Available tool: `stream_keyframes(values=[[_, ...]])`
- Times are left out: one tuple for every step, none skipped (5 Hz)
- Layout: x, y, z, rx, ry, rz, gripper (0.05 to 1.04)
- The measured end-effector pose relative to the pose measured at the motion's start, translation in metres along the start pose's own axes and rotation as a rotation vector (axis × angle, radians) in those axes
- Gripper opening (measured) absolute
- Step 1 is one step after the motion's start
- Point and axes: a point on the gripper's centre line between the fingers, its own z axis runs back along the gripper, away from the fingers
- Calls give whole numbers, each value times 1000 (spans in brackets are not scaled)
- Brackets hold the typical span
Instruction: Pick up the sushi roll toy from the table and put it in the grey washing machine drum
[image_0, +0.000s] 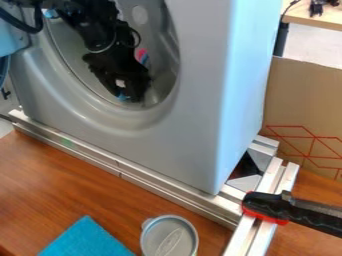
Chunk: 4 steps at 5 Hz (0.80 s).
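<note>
The black gripper (128, 89) hangs at the round opening of a grey front-loading machine (200, 115), in the upper left of the camera view. It points down and stands low inside the drum (161, 80). A small blue bit shows at its tip, and a pink and blue item (142, 56) lies behind it in the drum. Whether the gripper touches anything cannot be told.
Metal rails (147, 182) run along the machine's base. On the wooden table (47, 182) are a blue cloth (87, 240) and a round grey-lidded container (169, 237). A black and red clamp (267, 206) sits at the right rail, and a cardboard panel (304, 107) stands behind.
</note>
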Motion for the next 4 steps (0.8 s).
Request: stream_keyframes(values=[[-3, 3, -11, 9, 53, 21, 613], [-2, 4, -18, 3, 83, 36, 684], [-1, 6, -19, -3, 110, 44, 931], [-1, 10, -19, -2, 107, 66, 972]])
